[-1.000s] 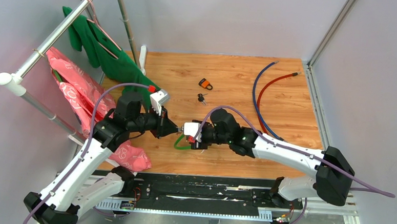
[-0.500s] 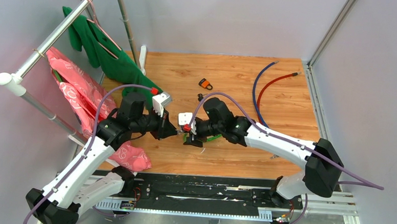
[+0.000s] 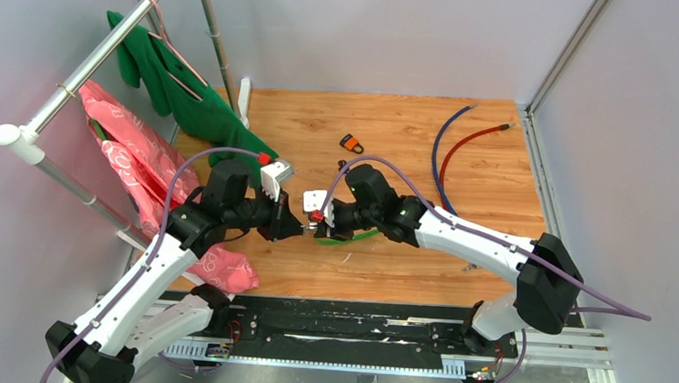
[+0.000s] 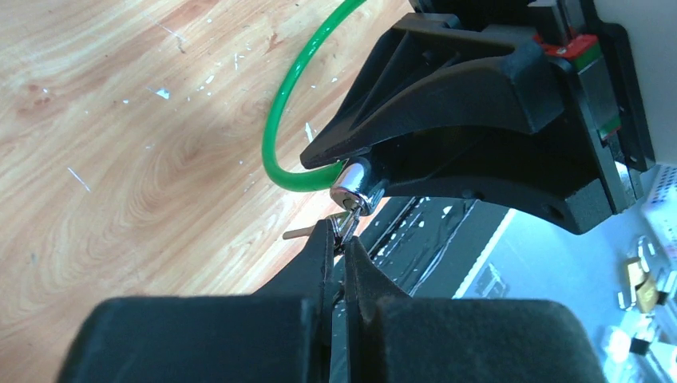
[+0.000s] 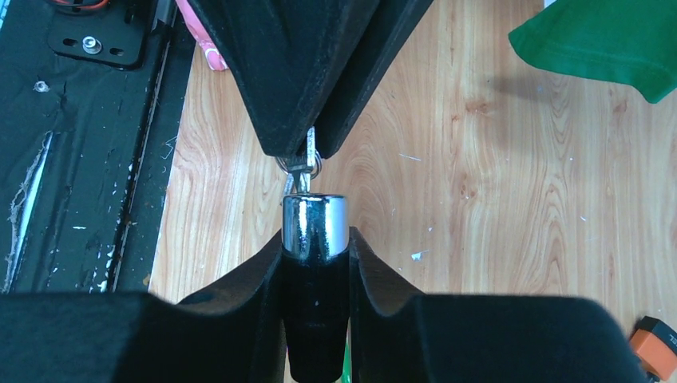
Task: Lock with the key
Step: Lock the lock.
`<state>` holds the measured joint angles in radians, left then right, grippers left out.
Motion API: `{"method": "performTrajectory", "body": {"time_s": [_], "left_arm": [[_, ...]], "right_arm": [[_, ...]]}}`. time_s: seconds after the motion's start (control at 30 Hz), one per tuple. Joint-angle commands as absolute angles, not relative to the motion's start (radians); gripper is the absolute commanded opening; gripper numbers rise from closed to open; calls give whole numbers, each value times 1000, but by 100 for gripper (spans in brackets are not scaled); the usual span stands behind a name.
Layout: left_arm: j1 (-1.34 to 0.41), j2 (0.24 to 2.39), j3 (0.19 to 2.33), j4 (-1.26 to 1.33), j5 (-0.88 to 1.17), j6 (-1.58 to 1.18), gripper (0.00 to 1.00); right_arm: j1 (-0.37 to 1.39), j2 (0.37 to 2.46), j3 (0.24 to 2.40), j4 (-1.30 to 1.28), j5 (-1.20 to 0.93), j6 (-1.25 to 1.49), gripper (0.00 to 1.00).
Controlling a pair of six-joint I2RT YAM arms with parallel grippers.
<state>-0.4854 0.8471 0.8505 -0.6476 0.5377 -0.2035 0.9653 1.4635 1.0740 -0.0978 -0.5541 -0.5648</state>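
Chrome-capped black cable lock (image 5: 315, 219) gripped in R pincer (image 5: 315, 241); L pincer (image 4: 337, 238) clenched on small silver key (image 5: 302, 177), tip at keyhole.

Lock (image 5: 315, 226): chrome cylinder, black body, green cable (image 4: 279, 120) looping off; raised over table (image 3: 497, 138), left of centre. Key (image 5: 307, 163): small, silver, tip at cylinder face, in line.

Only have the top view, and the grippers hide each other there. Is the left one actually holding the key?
Observer: Yes. The left wrist view shows the left gripper shut on the key.
Operator: Right side got the lock?
Observer: In the right wrist view the right gripper clamps both sides of the lock.
Operator: Key in?
Observer: Its tip meets the lock's chrome end; how deep it goes can't be told.
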Motion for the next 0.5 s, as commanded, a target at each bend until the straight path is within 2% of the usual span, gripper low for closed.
{"method": "performTrajectory", "body": {"time_s": [0.0, 0.23, 0.47], "left_arm": [[-482, 845, 827, -589, 584, -386, 0], [-459, 840, 752, -498, 631, -532, 0], [-456, 845, 739, -426, 662, -551, 0]], "right_arm": [[962, 1454, 1047, -80, -547, -578, 0], [975, 1300, 858, 150, -539, -623, 0], [982, 1255, 816, 193, -521, -615, 0]]}}
